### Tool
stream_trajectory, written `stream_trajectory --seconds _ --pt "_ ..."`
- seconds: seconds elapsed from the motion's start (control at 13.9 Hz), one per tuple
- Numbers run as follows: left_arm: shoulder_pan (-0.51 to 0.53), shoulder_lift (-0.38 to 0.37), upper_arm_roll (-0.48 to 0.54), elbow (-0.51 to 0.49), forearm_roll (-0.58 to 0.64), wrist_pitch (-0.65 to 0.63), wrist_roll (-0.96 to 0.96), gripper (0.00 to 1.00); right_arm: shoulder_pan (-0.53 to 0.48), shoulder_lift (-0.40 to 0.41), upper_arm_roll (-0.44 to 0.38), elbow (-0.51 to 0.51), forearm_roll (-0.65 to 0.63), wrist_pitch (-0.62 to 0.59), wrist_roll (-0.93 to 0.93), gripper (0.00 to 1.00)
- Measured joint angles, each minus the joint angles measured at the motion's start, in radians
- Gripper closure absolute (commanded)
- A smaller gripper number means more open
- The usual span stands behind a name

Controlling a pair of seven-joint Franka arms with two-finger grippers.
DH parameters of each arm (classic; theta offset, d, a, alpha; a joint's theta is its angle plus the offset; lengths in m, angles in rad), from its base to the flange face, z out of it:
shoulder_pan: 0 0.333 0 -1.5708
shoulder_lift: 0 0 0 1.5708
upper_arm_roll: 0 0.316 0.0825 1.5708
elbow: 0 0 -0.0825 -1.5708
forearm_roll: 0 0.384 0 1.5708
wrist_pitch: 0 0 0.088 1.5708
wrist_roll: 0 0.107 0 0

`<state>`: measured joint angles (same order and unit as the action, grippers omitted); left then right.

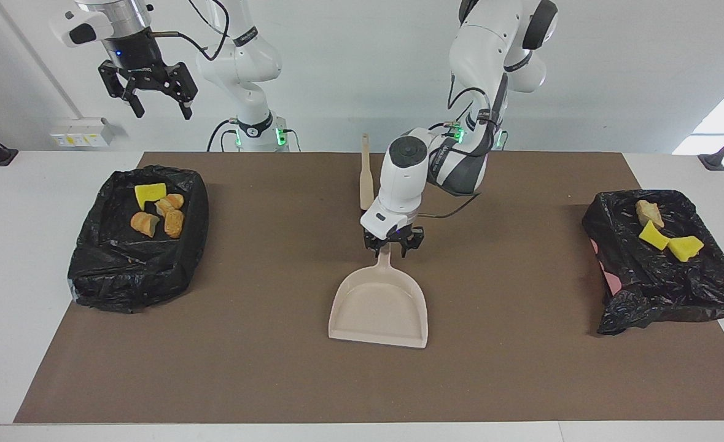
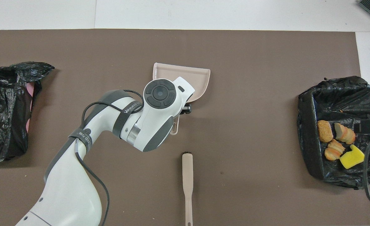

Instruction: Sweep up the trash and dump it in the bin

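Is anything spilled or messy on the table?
Nothing is spilled. The trash lies inside the two black-lined bins, the dustpan sits flat and empty under the left gripper, and the brush lies straight.

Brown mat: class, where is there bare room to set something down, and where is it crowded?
Bare: the brown mat between the dustpan and each bin, and its edge farthest from the robots. Crowded: the middle, where brush, dustpan handle and left gripper cluster.

Brown mat (image 1: 276,368) spread over the white table (image 1: 24,258), its edges short of the table's ends, white socket box (image 1: 81,131) on the wall by the right arm's end of the table
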<state>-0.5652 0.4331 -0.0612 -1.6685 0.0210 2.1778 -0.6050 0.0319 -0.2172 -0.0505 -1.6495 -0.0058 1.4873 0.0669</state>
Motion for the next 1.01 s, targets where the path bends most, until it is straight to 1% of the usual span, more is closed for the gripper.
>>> stream_trajectory --seconds 0.29,0.65,0.86,1.01 --pt "0.081 -0.058 0.011 0.004 -0.001 -0.051 0.023 0.00 0.000 0.000 0.000 0.000 0.000 0.000 0.000 0.00" --pt "0.219 -0.067 0.016 0.010 -0.001 -0.063 0.147 0.00 0.000 0.000 0.000 0.000 0.000 0.000 0.000 0.00" --pt "0.289 -0.078 0.017 0.052 -0.001 -0.151 0.252 0.00 0.000 0.000 0.000 0.000 0.000 0.000 0.000 0.00" --pt "0.337 -0.101 0.018 0.071 -0.001 -0.209 0.342 0.00 0.000 0.000 0.000 0.000 0.000 0.000 0.000 0.00"
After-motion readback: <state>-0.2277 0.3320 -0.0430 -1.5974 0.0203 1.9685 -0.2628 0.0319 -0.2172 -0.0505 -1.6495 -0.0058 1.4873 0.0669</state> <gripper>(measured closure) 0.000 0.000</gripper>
